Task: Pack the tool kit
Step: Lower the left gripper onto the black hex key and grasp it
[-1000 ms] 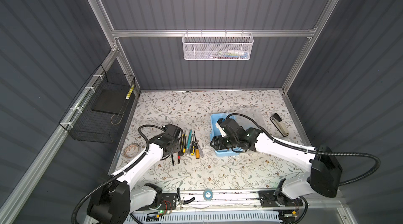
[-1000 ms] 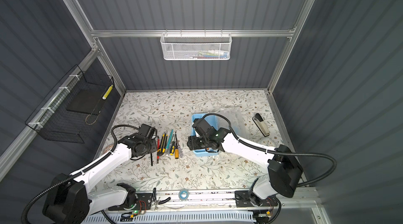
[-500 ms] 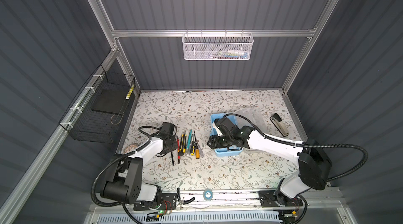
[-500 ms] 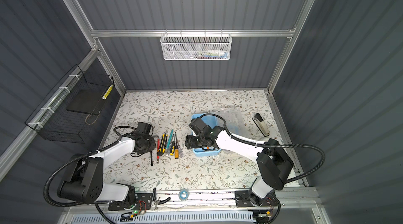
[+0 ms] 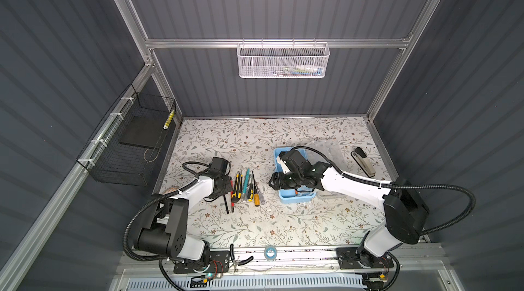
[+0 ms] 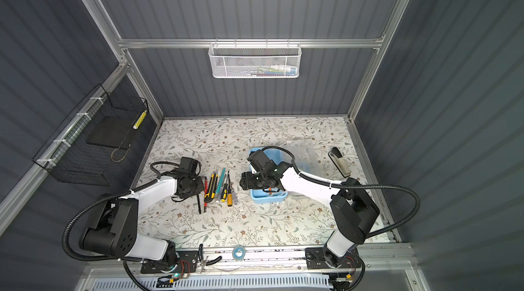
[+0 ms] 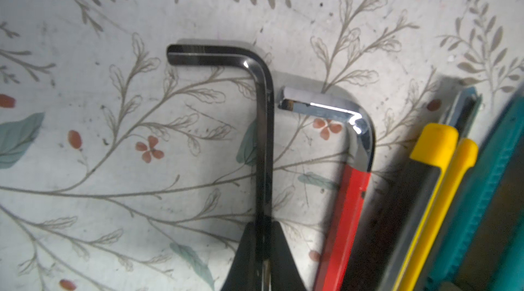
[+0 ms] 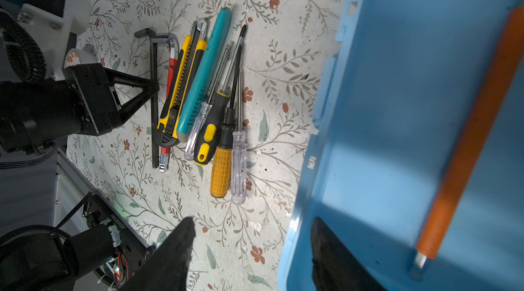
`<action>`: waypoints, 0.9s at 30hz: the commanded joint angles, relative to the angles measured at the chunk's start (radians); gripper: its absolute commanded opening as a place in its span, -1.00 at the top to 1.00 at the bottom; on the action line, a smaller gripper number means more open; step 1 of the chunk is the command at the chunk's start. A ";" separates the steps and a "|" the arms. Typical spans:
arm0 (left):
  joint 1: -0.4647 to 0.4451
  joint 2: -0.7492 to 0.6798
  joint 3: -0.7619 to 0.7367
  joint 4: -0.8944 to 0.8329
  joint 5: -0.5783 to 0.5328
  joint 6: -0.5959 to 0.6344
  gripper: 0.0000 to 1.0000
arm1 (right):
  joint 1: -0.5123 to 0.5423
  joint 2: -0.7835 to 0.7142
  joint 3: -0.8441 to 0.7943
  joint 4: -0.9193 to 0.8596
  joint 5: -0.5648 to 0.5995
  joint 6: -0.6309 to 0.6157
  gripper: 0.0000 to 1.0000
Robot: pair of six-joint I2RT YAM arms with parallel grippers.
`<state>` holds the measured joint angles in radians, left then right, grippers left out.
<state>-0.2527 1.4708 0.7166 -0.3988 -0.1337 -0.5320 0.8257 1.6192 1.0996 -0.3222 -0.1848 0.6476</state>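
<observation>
Light-blue plastic tool kit case (image 5: 296,198) sits open, right of the middle of the floral-patterned bench (image 5: 241,139). In both top views the right arm's wrist covers much of it. An orange-handled tool with a metal tip (image 8: 476,133) lies on the case floor. The right hand (image 8: 249,258) has its jaws spread across the case's side wall, one finger over the bench and the other inside the case, holding nothing. A row of tools lies left of the case. At its outer edge the left hand (image 7: 262,232) is clamped on the long shank of a black L-shaped hex key (image 7: 265,147). This key lies on the bench just beside a chrome hex key with a red sleeve (image 7: 354,190), near a yellow-and-black utility knife (image 8: 184,82).
</observation>
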 commanded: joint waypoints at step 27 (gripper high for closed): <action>-0.246 -0.180 0.316 -0.110 0.080 -0.104 1.00 | -0.125 -0.235 -0.147 0.165 -0.097 0.115 -0.31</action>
<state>-0.4263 1.2694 0.9722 -0.5537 -0.0818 -0.5705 0.7242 1.4483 0.9726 -0.1944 -0.2783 0.7338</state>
